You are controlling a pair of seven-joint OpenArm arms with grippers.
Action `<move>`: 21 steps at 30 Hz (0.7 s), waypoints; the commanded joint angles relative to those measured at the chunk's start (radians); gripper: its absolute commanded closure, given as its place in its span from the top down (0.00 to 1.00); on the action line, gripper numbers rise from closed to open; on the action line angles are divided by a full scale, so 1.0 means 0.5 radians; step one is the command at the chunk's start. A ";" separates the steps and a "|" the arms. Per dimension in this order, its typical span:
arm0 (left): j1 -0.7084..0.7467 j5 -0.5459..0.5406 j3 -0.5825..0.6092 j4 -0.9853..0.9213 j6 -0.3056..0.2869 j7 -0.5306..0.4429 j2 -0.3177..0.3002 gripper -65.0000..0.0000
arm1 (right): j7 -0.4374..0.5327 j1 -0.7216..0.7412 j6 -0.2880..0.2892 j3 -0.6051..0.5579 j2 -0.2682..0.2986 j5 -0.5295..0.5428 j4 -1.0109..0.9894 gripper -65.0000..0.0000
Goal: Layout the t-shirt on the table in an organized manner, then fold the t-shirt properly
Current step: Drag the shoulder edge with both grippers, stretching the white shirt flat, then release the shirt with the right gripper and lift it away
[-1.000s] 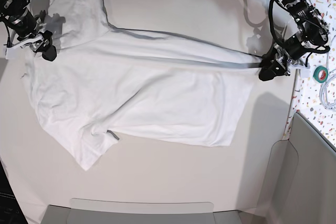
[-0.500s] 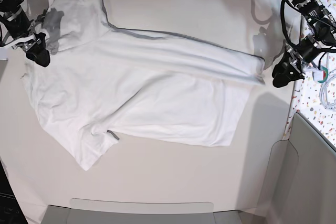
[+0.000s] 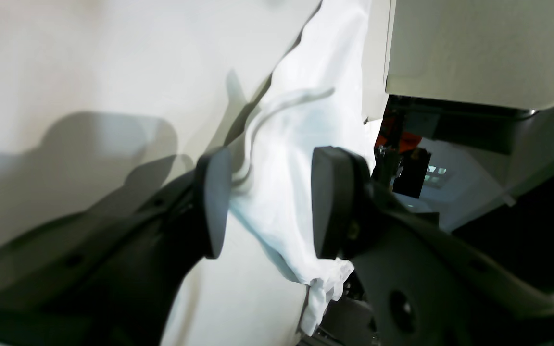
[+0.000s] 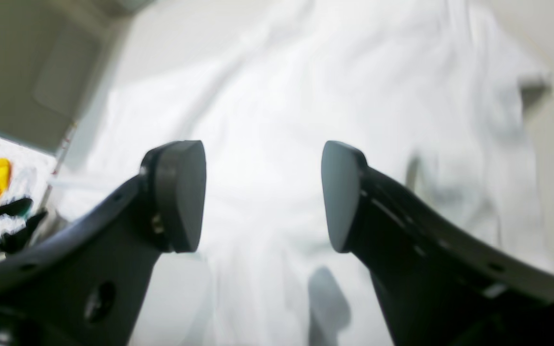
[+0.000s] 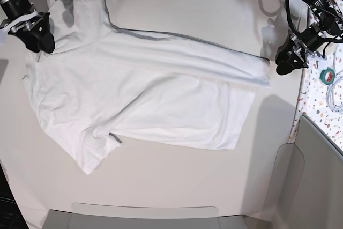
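Now both arms are off the cloth. Left gripper (image 5: pixel 285 63) hangs by the tabletop's (image 5: pixel 177 186) right edge in the base view, just beside the shirt's hem corner; its wrist view shows the pads parted wide, cloth visible behind the gap but nothing pinched. Right gripper (image 5: pixel 40 31) sits at the far left corner, near the upper sleeve, pads likewise spread wide and empty, hovering over fabric.

T-shirt (image 5: pixel 139 100) lies across the middle of the tabletop, collar end to the left in the base view, hem to the right. One long side is turned over the body as a band running from the upper sleeve to the hem corner. The lower sleeve (image 5: pixel 99 148) points out toward the near edge, a little curled. The body below the band looks fairly smooth, with a few grey creases.

Judgement: a first lengthwise fold is down; the matching fold on the near side seems next. To do it well:
- pinch the near edge at two points, one near the lower sleeve, one near the hem corner
- lift both ends level, so the cloth does not twist
- carry the edge across parallel to the existing band
- tuck the sleeve inside before laying down
- release only once the cloth lies flat

Risk: dragging the whole shirt sideways on the smooth surface.
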 commanded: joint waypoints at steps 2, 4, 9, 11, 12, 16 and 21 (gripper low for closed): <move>0.004 -0.079 -0.005 0.030 0.007 0.017 -0.045 0.42 | 0.032 -0.105 0.009 0.010 0.014 0.049 0.029 0.58; 0.041 -0.079 -0.005 0.030 0.007 0.017 -0.045 0.42 | 0.032 -0.218 0.009 0.010 0.014 0.049 0.029 0.58; 0.059 -0.079 -0.005 0.030 0.007 0.017 -0.042 0.42 | 0.032 -0.439 0.009 0.127 -0.014 0.049 0.017 0.58; 0.078 -0.079 -0.005 0.030 0.007 0.017 -0.042 0.42 | 0.032 -0.467 0.009 0.247 -0.029 0.049 -0.011 0.58; 0.087 -0.079 -0.005 0.030 0.004 0.017 -0.042 0.42 | 0.032 -0.464 0.009 0.305 -0.032 0.049 -0.044 0.58; 0.099 -0.079 -0.005 0.030 0.004 0.017 -0.042 0.42 | 0.029 -0.415 0.009 0.360 -0.014 0.040 -0.339 0.58; 0.099 -0.079 -0.005 0.030 0.004 0.017 -0.042 0.42 | 0.026 -0.301 0.009 0.311 -0.001 0.030 -0.624 0.58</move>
